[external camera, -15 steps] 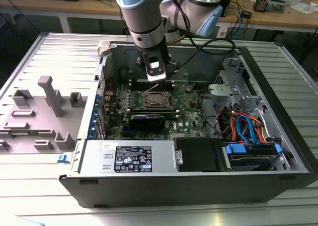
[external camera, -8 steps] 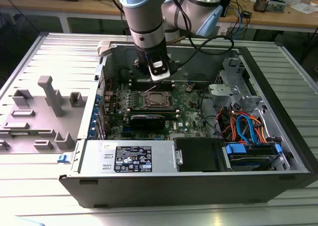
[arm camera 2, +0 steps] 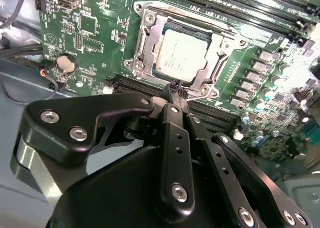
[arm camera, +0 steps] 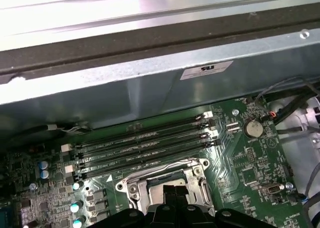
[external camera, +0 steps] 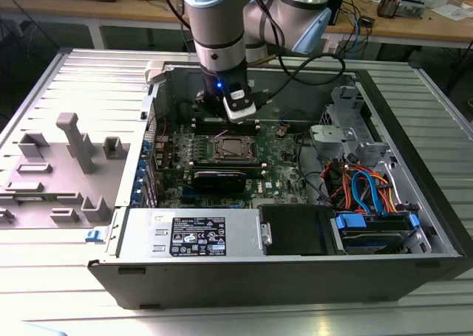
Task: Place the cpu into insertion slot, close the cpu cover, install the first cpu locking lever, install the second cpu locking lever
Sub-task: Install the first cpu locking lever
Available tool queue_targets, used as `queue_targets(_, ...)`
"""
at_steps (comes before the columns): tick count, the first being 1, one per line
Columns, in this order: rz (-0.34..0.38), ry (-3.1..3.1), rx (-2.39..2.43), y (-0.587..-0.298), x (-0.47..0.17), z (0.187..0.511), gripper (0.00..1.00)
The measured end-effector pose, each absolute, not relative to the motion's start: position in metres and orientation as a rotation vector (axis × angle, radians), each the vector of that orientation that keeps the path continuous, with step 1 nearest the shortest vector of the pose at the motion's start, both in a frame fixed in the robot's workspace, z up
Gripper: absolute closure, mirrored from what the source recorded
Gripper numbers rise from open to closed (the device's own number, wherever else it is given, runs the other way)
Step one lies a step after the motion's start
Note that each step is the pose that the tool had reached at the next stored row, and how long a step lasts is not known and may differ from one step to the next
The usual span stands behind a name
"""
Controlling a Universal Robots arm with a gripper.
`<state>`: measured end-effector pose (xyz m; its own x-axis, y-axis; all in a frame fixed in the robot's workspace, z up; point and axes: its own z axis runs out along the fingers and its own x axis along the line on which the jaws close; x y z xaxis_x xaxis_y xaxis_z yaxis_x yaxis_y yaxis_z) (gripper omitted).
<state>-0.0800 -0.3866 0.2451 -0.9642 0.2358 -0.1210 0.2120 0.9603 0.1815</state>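
The cpu (arm camera 2: 181,55), a dull silver square, lies in the insertion slot (external camera: 235,148) on the green motherboard (arm camera 2: 95,32). The cpu cover (arm camera 2: 145,42), a metal frame with a square window, lies flat around the chip. My gripper (arm camera 2: 175,89) is shut, its black fingertips (arm camera 2: 172,100) pressed together right at the socket's edge, between the frame and the nearby memory slots. In the first wrist view the gripper (arm camera: 170,190) sits over the socket frame (arm camera: 131,188) and hides its middle. I cannot tell how the thin locking levers stand. In the exterior view the gripper (external camera: 235,114) hangs just behind the socket.
Long black memory slots (arm camera: 145,148) run beside the socket, with the grey case wall (arm camera: 150,87) close behind. Orange and blue cables (external camera: 362,188) and a drive bay fill the exterior view's right. The power supply (external camera: 196,232) sits in front. A grey fixture (external camera: 74,140) stands outside the case.
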Motion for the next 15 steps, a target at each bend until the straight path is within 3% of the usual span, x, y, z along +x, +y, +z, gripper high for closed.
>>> queue_targets(8, 0.202, 2.980, 0.329, -0.374, -0.066, 0.245, 0.89)
queue_targets(15, 0.204, 2.989, 0.263, -0.363, -0.065, 0.244, 0.89)
